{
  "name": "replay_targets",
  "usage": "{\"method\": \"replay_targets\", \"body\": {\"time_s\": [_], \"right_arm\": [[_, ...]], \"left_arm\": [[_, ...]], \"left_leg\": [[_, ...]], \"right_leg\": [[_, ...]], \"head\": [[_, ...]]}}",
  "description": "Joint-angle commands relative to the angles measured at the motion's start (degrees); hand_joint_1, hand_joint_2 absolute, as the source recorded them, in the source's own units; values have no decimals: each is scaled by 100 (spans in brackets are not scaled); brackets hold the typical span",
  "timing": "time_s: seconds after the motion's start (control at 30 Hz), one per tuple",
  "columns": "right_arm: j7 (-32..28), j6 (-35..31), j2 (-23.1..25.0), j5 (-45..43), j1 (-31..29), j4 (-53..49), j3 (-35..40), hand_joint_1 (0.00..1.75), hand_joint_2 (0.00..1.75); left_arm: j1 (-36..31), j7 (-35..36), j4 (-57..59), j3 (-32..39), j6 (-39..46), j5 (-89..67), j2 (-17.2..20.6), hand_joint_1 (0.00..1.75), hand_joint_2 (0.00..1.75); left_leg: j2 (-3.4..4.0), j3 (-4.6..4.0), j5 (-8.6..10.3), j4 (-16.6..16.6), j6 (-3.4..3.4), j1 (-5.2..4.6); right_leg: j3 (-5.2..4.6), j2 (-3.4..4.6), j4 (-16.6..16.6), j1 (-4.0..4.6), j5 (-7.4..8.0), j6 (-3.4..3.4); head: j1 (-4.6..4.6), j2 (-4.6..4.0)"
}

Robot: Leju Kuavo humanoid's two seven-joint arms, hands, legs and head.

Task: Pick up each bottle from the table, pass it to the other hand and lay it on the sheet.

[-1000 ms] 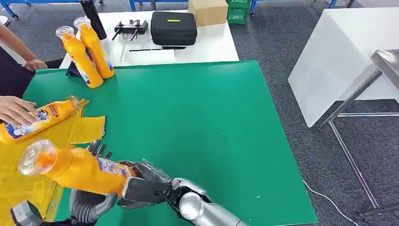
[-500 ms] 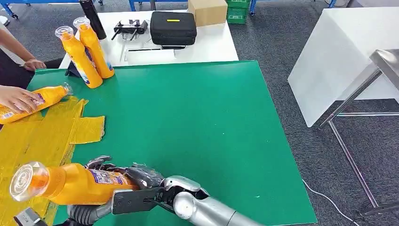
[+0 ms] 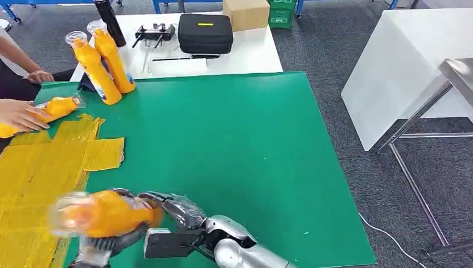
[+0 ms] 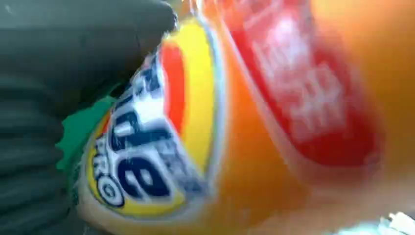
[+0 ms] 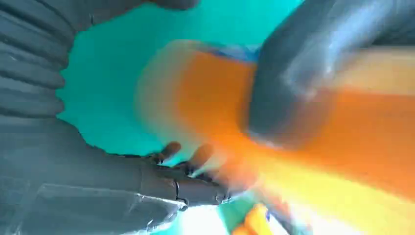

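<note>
Orange bottle [image 3: 103, 213], blurred, lying sideways low at the near edge of the green counter [image 3: 234, 151], just beside the yellow sheet [image 3: 42, 167]. Left robot hand [image 3: 103, 245] under the bottle, fingers seeming wrapped around it. Right robot hand [image 3: 167, 209] at the bottle's base; grip or only touch cannot be told. Two more orange bottles [image 3: 103, 61] upright at the far corner. A person's hand [image 3: 19, 114] on another lying bottle [image 3: 56, 107] beside the sheet's far end.
</note>
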Motion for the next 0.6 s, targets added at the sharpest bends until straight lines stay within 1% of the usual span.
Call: {"method": "replay_targets", "body": {"time_s": [0.03, 0.13, 0.17, 0.27, 0.33, 0.43, 0.47, 0.53, 0.6], "right_arm": [[-181, 45, -1020, -163, 556, -1513, -987, 0, 175], [-246, 63, -1113, -173, 575, -1607, -1032, 0, 175], [-267, 69, -1142, -180, 590, -1641, -1048, 0, 175], [-305, 94, -1189, -203, 598, -1681, -1041, 0, 175], [-305, 94, -1189, -203, 598, -1681, -1041, 0, 175], [-303, 93, -1180, -202, 598, -1679, -1035, 0, 175], [-303, 93, -1180, -202, 598, -1679, -1035, 0, 175], [-303, 93, -1180, -202, 598, -1679, -1035, 0, 175], [-303, 93, -1180, -202, 598, -1679, -1035, 0, 175]], "left_arm": [[-544, 1015, 1418, 1707, 829, -1607, 401, 175, 175], [-692, 1054, 1880, 1989, 882, -1708, 585, 175, 175], [-787, 1163, 2112, 2117, 869, -1903, 653, 175, 175], [-907, 1263, 2462, 2200, 879, -2124, 787, 175, 175], [-907, 1263, 2462, 2200, 879, -2124, 787, 175, 175], [-914, 1260, 2462, 2184, 889, -2139, 773, 175, 175], [-914, 1260, 2462, 2184, 889, -2139, 773, 175, 175], [-914, 1260, 2462, 2184, 889, -2139, 773, 175, 175], [-914, 1260, 2462, 2184, 889, -2139, 773, 175, 175]], "left_leg": [[-2, 21, -2, -7, -15, 5], [-6, 21, -1, -8, -11, 3], [-6, 28, -5, -6, -15, 8], [5, 19, -2, -7, -10, 9], [7, 37, -19, 9, -23, 18], [-12, 17, -4, 0, -13, 9], [-8, 6, 0, 0, -8, 12], [4, 11, 0, -5, -7, 0], [6, 20, -8, 3, -16, 10]], "right_leg": [[25, -11, -7, 6, -5, -9], [23, -16, -7, 3, -5, -4], [33, -18, -8, 8, -9, -6], [18, -4, -6, 6, -3, -3], [45, -11, 2, 17, -19, -10], [22, -24, -2, 9, -10, -4], [14, -13, -3, 9, -5, -5], [12, -3, -1, 1, -4, -3], [26, -6, -1, 12, -9, -9]], "head": [[-4, 0], [-9, 0], [-2, 0], [-4, 0], [0, 0], [-2, 0], [4, 0], [-7, 0], [0, 0]]}}
